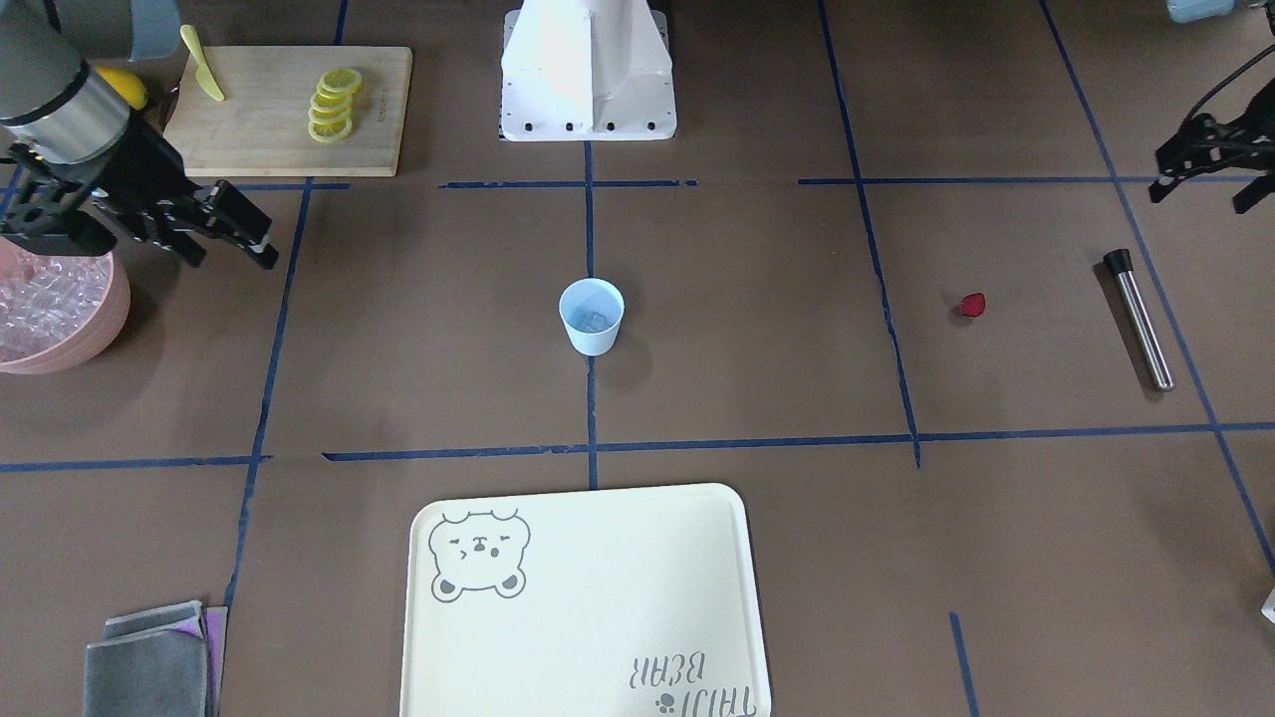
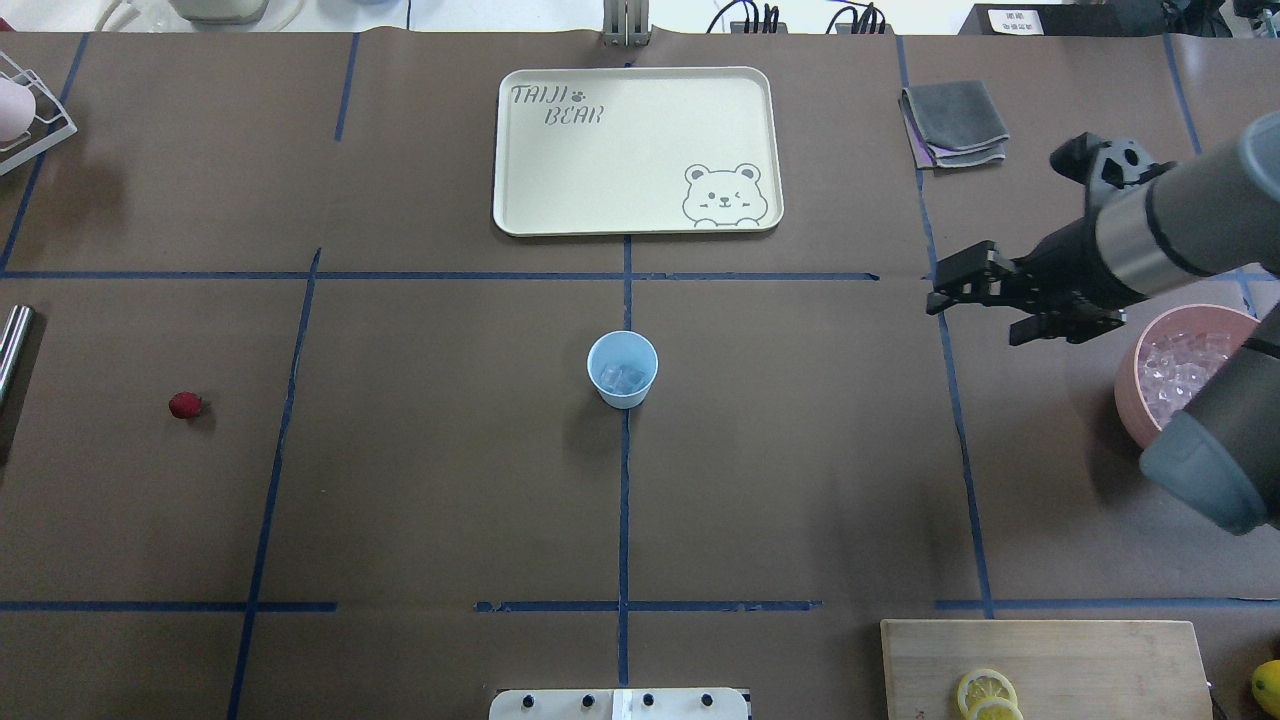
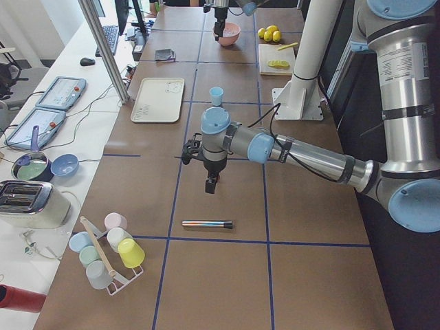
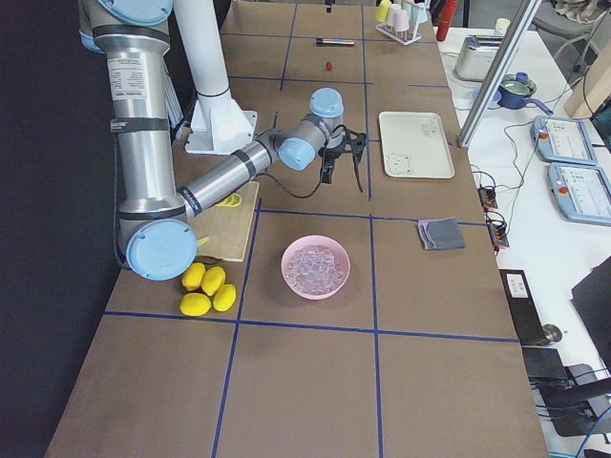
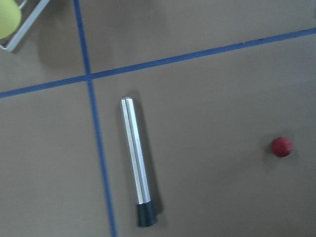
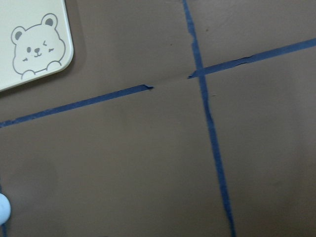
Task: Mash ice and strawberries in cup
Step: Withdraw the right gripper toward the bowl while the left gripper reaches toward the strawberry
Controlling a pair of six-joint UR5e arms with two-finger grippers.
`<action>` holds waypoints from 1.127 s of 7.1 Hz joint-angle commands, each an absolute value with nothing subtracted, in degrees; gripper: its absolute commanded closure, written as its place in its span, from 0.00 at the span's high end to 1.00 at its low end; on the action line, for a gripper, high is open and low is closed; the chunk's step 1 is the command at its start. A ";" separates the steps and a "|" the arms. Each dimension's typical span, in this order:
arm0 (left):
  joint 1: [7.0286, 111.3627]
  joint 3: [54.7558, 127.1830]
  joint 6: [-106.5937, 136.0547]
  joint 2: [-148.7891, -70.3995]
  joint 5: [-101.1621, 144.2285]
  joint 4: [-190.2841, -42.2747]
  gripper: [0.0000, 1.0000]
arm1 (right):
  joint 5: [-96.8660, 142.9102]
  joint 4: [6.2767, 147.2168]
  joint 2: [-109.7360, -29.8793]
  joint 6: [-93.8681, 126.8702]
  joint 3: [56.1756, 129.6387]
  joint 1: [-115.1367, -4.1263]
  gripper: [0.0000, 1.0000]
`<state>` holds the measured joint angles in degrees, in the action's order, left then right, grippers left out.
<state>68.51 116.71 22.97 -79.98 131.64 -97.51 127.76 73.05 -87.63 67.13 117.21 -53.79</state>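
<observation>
The strawberry is seen lying alone on the brown table, not yet in the cup. The left gripper hangs above that end of the table, with its fingers held apart and nothing between them. Both the berry and a steel muddler with a black tip are framed below it by its wrist camera, and the two lie near each other without touching.

The berry is judged light, soft and easily bruised. A gentle close across its broad middle is called for, and because it is rounded it may roll if it is nudged. The muddler is judged stiff and smooth, best taken at mid-shaft.

The cup stands upright at the table's centre, well apart from the berry, with a few cubes of ice already inside. It is judged light and easily tipped, so bracing it at the wall would be wise during mashing.

The right gripper is also shown with its fingers parted and empty, raised just beside a pink bowl heaped with more ice, which is hard and probably slippery.
</observation>
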 commanded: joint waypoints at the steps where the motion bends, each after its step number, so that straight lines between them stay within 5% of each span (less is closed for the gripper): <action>1: 55.25 116.28 40.65 -83.22 125.74 -103.62 1.00 | 128.41 72.95 -90.62 61.96 117.51 -55.64 1.00; 3: 48.53 109.91 46.40 -88.65 116.03 -106.06 1.00 | 128.15 72.51 -90.35 62.05 116.55 -55.46 1.00; 5: 47.99 96.47 51.29 -91.05 115.84 -124.97 1.00 | 127.97 72.42 -89.74 62.14 116.37 -55.37 1.00; 8: 46.76 96.23 53.61 -90.62 115.66 -127.18 1.00 | 127.27 72.51 -88.69 62.14 116.37 -55.37 1.00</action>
